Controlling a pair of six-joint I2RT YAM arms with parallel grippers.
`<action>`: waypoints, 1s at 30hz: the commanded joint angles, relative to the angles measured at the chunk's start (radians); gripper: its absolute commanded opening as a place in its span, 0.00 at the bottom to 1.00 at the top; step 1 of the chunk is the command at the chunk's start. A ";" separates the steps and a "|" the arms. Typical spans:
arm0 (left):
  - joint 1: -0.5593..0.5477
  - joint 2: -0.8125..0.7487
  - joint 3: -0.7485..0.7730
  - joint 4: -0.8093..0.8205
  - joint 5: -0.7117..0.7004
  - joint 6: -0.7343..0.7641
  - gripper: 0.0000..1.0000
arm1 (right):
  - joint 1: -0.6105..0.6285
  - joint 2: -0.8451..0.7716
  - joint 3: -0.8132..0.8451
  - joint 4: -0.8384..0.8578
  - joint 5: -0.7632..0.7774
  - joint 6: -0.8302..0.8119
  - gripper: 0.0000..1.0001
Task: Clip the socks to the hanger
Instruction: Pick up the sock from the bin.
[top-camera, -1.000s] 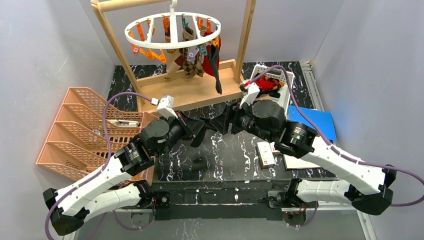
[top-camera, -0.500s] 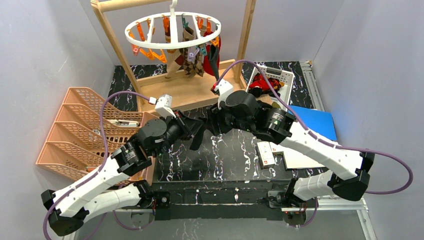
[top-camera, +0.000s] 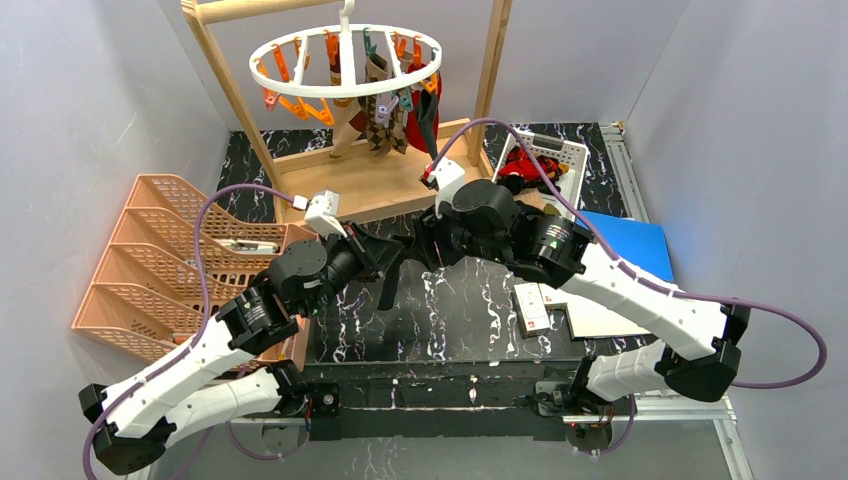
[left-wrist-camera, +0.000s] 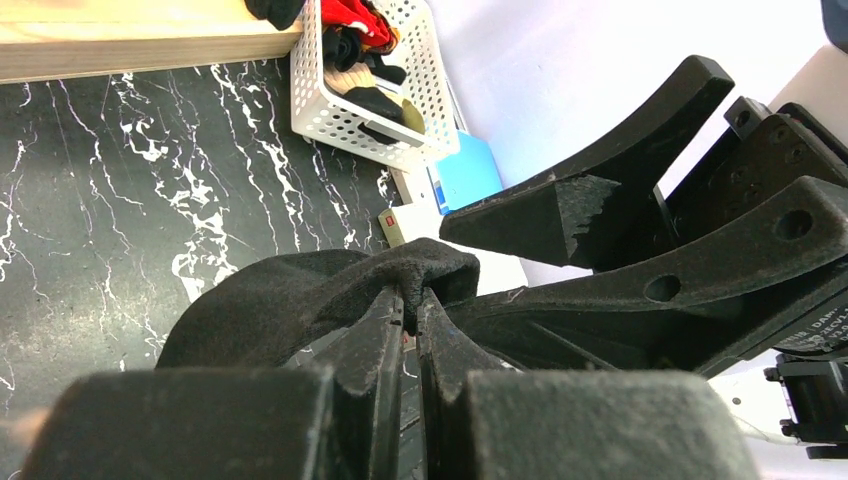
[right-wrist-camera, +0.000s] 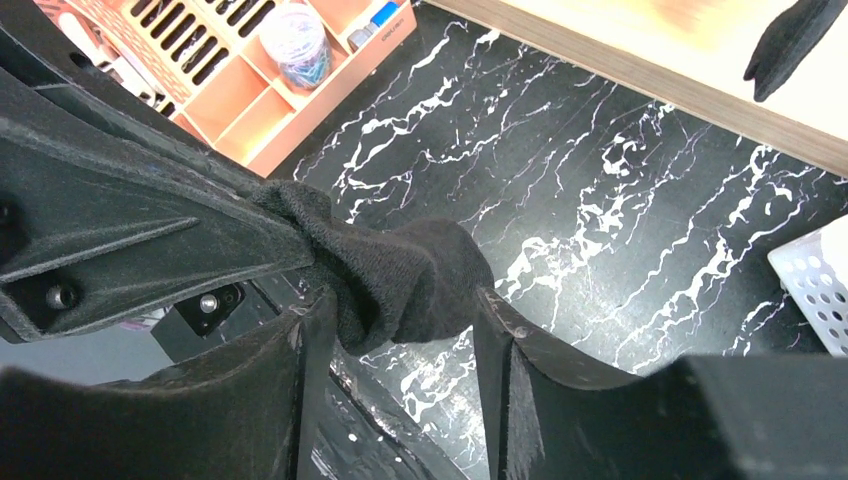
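Two grippers meet over the black marbled tabletop (top-camera: 450, 300), sharing one black fuzzy sock (left-wrist-camera: 300, 295). The left gripper (left-wrist-camera: 410, 300) has its fingers pressed together on a fold of that sock, pinching it and holding it clear of the table. The right gripper (right-wrist-camera: 400, 300) stands spread, one finger on either side of the sock's rounded loose end. The fabric looks unsqueezed, so I judge this a hand-over or a re-grip: one arm steadies the sock while the other finds a hold fit for feeding it into a clip.

The white round plastic drying hanger (top-camera: 330, 91), with its orange and teal clips, hangs from the wooden frame (top-camera: 380, 180) at the far side, well apart from both grippers. A brown-beige argyle sock (top-camera: 380, 118) and dark ones already dangle from it. More socks, red and black, wait in the white lattice basket (top-camera: 565, 150) on the right, so the task looks partly done.

Little writing is legible. In the left wrist view, small white letters on the right arm's housing (left-wrist-camera: 815, 322) seem to begin "DAM" and are cut off. A white box (top-camera: 530, 305) with red marks lies on the table, too small to read.
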 joint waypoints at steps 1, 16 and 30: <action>-0.005 -0.029 0.022 -0.014 -0.010 0.006 0.00 | 0.003 -0.042 0.027 0.079 -0.013 -0.020 0.61; -0.005 -0.045 0.007 -0.019 -0.001 -0.011 0.00 | 0.003 -0.028 0.022 0.123 -0.039 -0.026 0.60; -0.005 -0.063 0.000 -0.034 -0.002 -0.012 0.00 | 0.003 -0.012 0.018 0.114 0.081 0.024 0.14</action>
